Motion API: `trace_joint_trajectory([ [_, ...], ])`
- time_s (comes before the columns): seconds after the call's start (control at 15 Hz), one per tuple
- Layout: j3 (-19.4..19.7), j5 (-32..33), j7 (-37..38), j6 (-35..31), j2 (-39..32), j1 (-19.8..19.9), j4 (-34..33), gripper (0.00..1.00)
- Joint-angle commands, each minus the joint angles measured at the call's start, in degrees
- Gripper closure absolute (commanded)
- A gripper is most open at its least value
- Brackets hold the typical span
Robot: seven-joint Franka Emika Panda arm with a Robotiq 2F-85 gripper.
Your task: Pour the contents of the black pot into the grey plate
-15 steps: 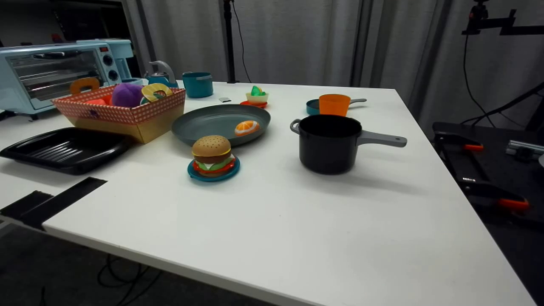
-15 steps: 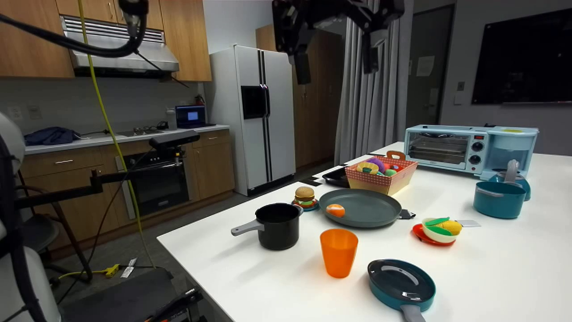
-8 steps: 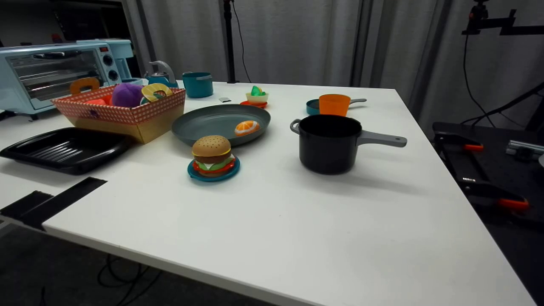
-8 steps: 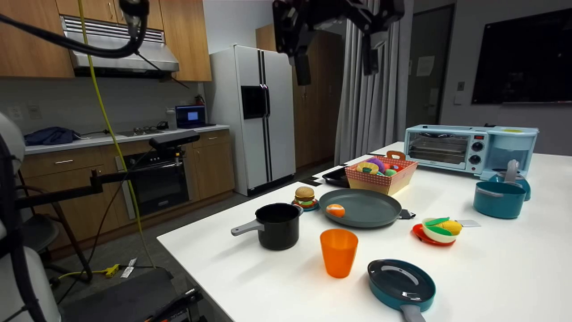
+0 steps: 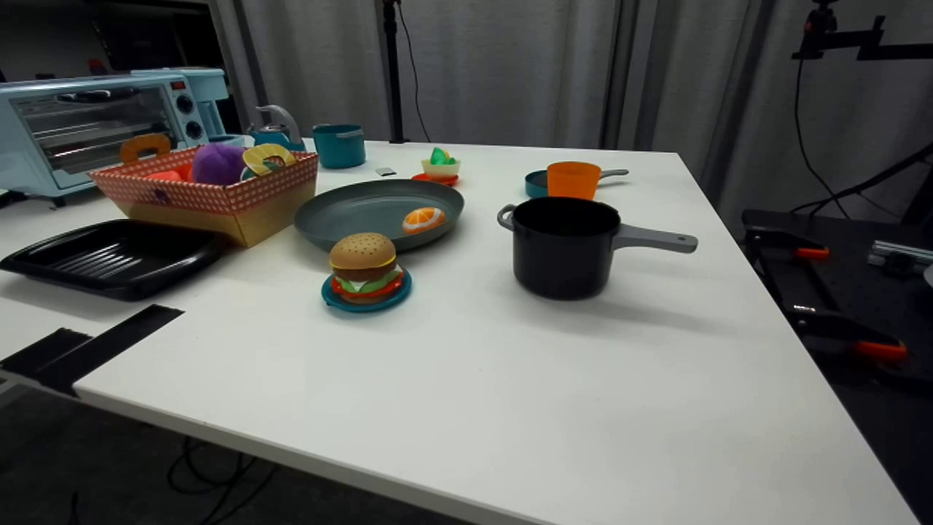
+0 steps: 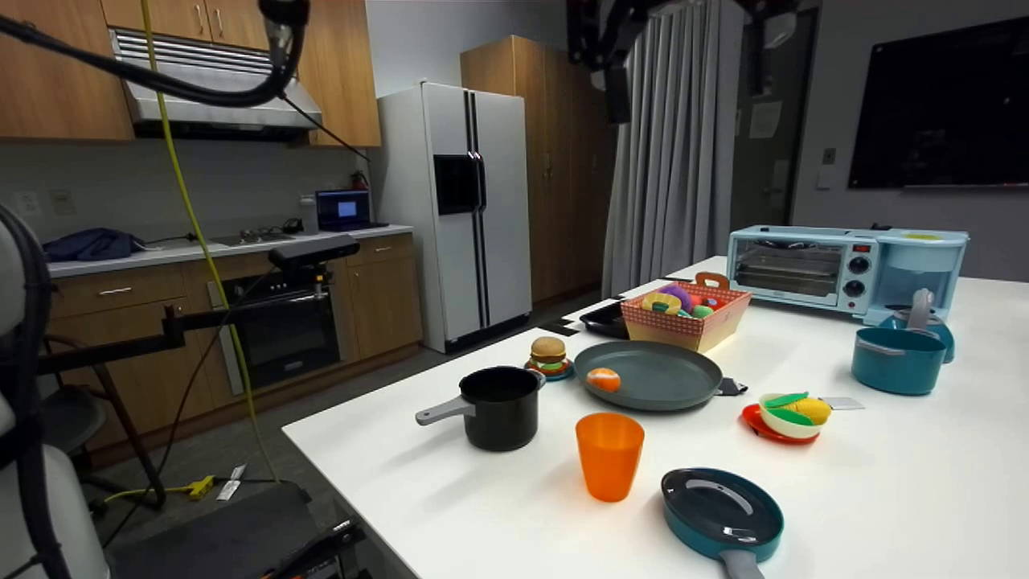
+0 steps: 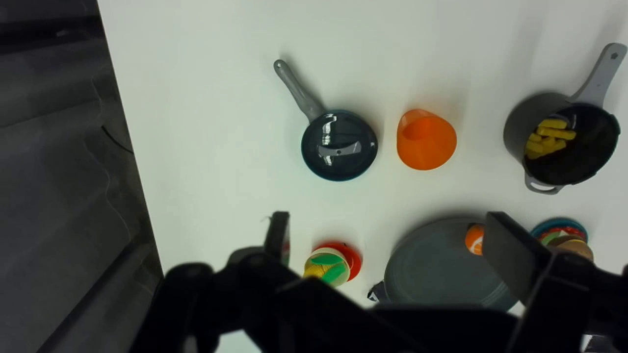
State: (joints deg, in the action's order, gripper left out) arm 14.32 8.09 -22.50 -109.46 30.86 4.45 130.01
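Two fingers [image 7: 514, 257] of the gripper [image 7: 386, 220] are spread wide above the white table [image 7: 221, 147], nothing gripped. The black pot [image 7: 586, 152] is seen to their upper right in the wrist view, its grey handle [image 7: 599, 81] pointed farther away; finger height is not easily judged.

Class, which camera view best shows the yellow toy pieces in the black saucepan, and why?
The wrist view: it looks down into the black saucepan, so the yellow toy pieces show. Both exterior views show the saucepan at a shallow angle, dark inside, no pieces visible.
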Motion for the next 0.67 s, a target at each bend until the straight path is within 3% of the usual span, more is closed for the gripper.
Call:
trace_joint_trajectory([
  [0.0,1.6,-3.6,-4.1,3.4,-14.2,-1.6,-14.3,0.0],
  [0.27,0.0,-4.9,-4.3,5.6,-22.6,0.1,-22.7,0.0],
  [0.33,-0.8,-4.0,-3.4,1.6,-18.4,0.6,-16.5,0.0],
  [0.6,-1.1,-4.0,-3.4,3.2,-22.5,0.9,-20.9,0.0],
])
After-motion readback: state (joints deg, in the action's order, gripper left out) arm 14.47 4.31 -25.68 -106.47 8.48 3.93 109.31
